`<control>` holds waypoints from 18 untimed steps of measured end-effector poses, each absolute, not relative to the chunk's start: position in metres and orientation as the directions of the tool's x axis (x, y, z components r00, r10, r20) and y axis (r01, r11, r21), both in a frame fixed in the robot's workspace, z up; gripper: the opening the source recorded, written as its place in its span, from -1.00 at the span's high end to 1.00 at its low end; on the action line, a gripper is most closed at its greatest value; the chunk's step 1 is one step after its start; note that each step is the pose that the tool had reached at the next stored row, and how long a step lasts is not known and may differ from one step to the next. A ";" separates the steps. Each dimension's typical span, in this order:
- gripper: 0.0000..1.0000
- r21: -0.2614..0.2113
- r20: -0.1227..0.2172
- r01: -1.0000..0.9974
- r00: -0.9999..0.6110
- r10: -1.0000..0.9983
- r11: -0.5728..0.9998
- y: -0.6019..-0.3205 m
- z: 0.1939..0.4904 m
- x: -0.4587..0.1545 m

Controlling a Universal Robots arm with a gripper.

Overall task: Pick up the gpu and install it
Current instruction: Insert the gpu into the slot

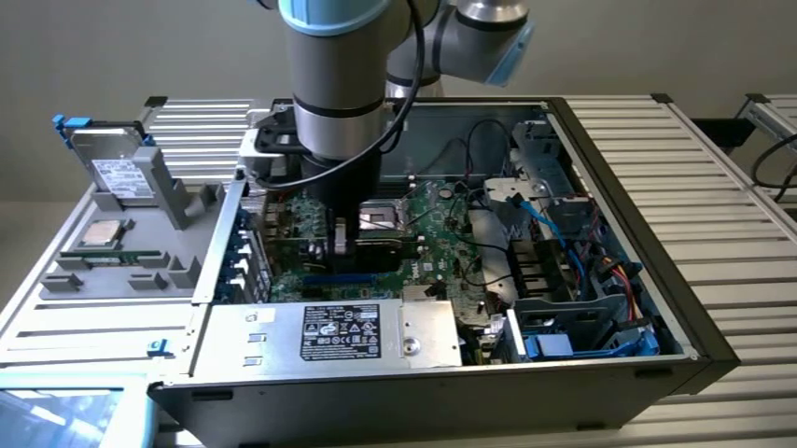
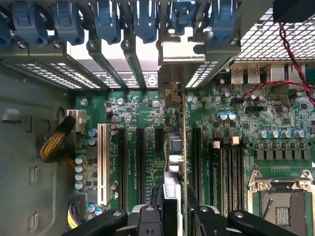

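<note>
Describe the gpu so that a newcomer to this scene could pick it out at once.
Find the open computer case, then the green motherboard inside it. Between the gripper's fingers the gpu stands on edge, a thin card above the long black slots. Unlike the slots lying flat around it, it rises upright and ends in a silver bracket.

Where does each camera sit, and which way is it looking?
Exterior view: sits off the arm, high beside the open computer case, looking down into it; the grey and blue arm shows, plunged into the case.
Wrist view: rides on the wrist, looking down at the green motherboard; the black tool shows, shut on the gpu, seen edge-on.
Both views share: the motherboard and its processor socket.
</note>
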State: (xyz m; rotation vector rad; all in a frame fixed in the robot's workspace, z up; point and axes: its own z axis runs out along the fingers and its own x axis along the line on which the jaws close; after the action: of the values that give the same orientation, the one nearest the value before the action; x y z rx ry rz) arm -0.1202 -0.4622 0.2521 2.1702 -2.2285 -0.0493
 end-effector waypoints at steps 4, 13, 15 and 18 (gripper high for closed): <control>0.42 0.044 0.000 -0.999 -0.027 -1.000 0.027 -0.458 0.249 -0.122; 0.42 0.047 0.000 -0.999 -0.027 -1.000 0.027 -0.457 0.243 -0.127; 0.42 0.047 0.000 -0.999 -0.027 -1.000 0.027 -0.457 0.242 -0.128; 0.42 0.047 0.000 -0.999 -0.027 -1.000 0.027 -0.456 0.241 -0.128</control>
State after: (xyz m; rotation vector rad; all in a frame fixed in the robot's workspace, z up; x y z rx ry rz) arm -0.1281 -0.4563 0.2413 2.1681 -2.2270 -0.0522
